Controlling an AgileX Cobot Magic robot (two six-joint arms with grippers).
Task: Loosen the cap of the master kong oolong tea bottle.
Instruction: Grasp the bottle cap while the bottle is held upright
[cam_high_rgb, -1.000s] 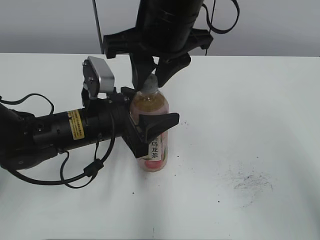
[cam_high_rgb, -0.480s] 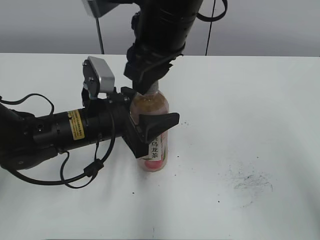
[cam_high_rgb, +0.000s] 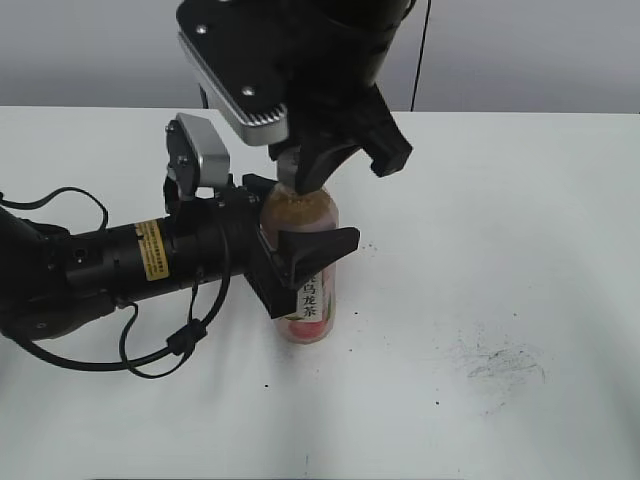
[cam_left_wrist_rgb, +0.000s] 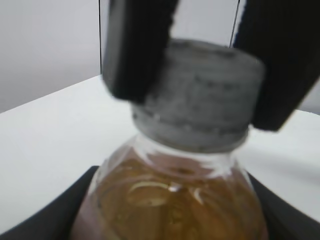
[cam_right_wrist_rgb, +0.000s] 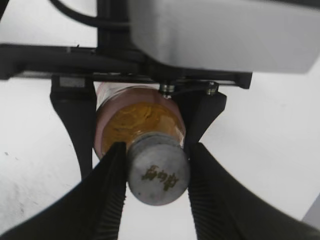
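The oolong tea bottle (cam_high_rgb: 312, 285) stands upright on the white table, with amber tea and a pink-and-white label. My left gripper (cam_high_rgb: 300, 250) is shut on its body from the left side; in the left wrist view the bottle shoulder (cam_left_wrist_rgb: 170, 200) fills the space between the jaws. My right gripper (cam_high_rgb: 300, 170) comes down from above and is shut on the grey-white cap (cam_right_wrist_rgb: 158, 175), one ribbed finger on each side. The cap also shows in the left wrist view (cam_left_wrist_rgb: 197, 95) between the two black fingers. In the exterior view the cap is partly hidden by the right gripper.
The white table (cam_high_rgb: 500, 230) stretches to the right and front. Grey scuff marks (cam_high_rgb: 500, 362) lie on it at the right front. The left arm's body and cables (cam_high_rgb: 110, 265) lie along the table's left side.
My right wrist has rotated about the bottle's axis while gripping the cap; its camera housing has swung round to the front left. The bottle and left gripper have stayed put.
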